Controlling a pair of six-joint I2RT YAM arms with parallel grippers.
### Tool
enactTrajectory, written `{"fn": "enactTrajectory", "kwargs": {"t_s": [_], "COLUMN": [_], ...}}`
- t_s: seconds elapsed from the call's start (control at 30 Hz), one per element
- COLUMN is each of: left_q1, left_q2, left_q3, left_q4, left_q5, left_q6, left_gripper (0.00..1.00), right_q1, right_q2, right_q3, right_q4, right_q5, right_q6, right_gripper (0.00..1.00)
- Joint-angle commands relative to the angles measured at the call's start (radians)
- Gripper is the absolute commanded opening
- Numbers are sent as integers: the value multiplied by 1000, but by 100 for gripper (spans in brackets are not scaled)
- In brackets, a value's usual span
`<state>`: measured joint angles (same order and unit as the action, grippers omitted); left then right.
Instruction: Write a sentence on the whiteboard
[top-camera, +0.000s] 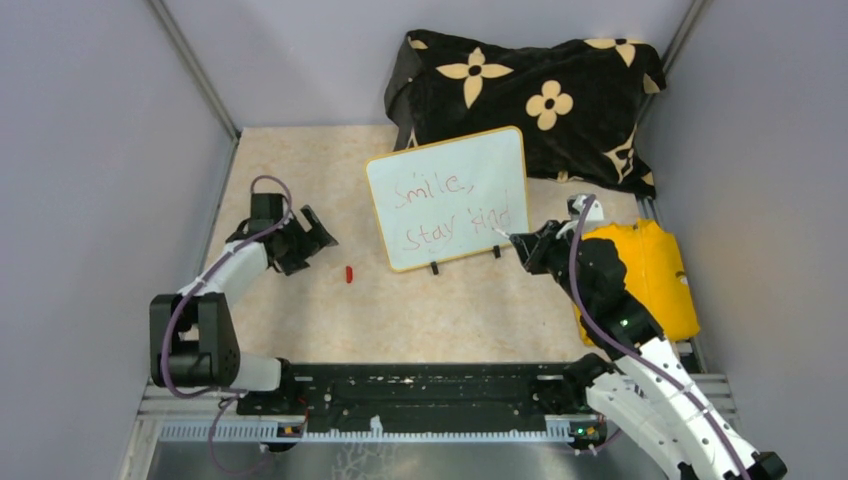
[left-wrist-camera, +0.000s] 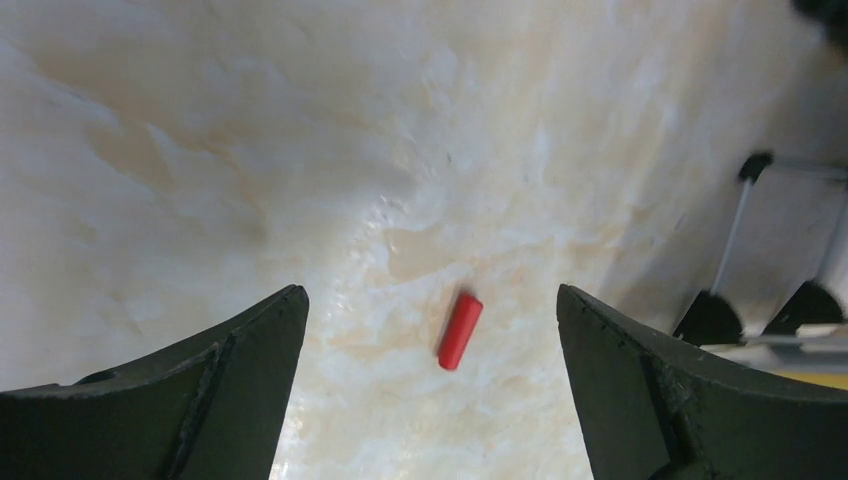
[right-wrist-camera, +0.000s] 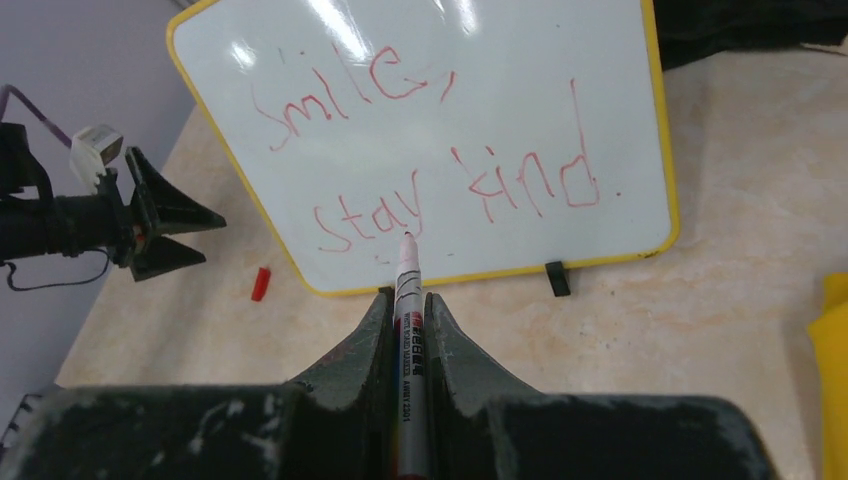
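Observation:
The whiteboard (top-camera: 450, 198) with a yellow frame stands tilted on two black clip feet at the table's middle. It also fills the top of the right wrist view (right-wrist-camera: 430, 130). The sentence (top-camera: 455, 208) in red reads "Smile, stay kind" in two lines (right-wrist-camera: 440, 150). My right gripper (top-camera: 522, 243) is shut on a white marker (right-wrist-camera: 408, 300), whose tip points at the board's lower part (right-wrist-camera: 405, 238). My left gripper (top-camera: 318, 232) is open and empty (left-wrist-camera: 430, 330), hovering to the left of the red marker cap (left-wrist-camera: 459, 329), which lies on the table (top-camera: 349, 273).
A black cloth with cream flowers (top-camera: 530, 95) lies behind the board. A yellow cloth (top-camera: 650, 275) lies at the right under my right arm. Grey walls close in on both sides. The table is beige marble-patterned (top-camera: 450, 310).

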<state>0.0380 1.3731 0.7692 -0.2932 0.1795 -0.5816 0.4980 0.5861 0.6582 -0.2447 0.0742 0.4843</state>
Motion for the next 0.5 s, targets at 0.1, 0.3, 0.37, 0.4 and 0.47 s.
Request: {"fn": "enactTrajectory", "kwargs": {"t_s": [0.1,0.3,0.37,0.4,0.47], "left_q1": [-240,-253,-253,-253,-254], "left_q2": [48,89,117,132,167], "left_q3": [109,117,124,129,147], "left_q4": [-211,-246,-258,-259,-259], "left_q5": [-212,-254,-251,-238,-209], "left_q6": [107,198,224,230,243], "left_gripper": [99,97,93,92,89], "right_q1": [20,19,20,20,20], "right_q2": [-117,-133,-126,-127,-139], "right_q3": [-47,-88,-87,-88,-97], "right_q4": [-108,-62,-57,-55,-48], "right_q5": [64,31,19,16,6], "right_q6": [-31,-43,-58,-60,-58], "right_gripper": [0,0,0,0,0]}}
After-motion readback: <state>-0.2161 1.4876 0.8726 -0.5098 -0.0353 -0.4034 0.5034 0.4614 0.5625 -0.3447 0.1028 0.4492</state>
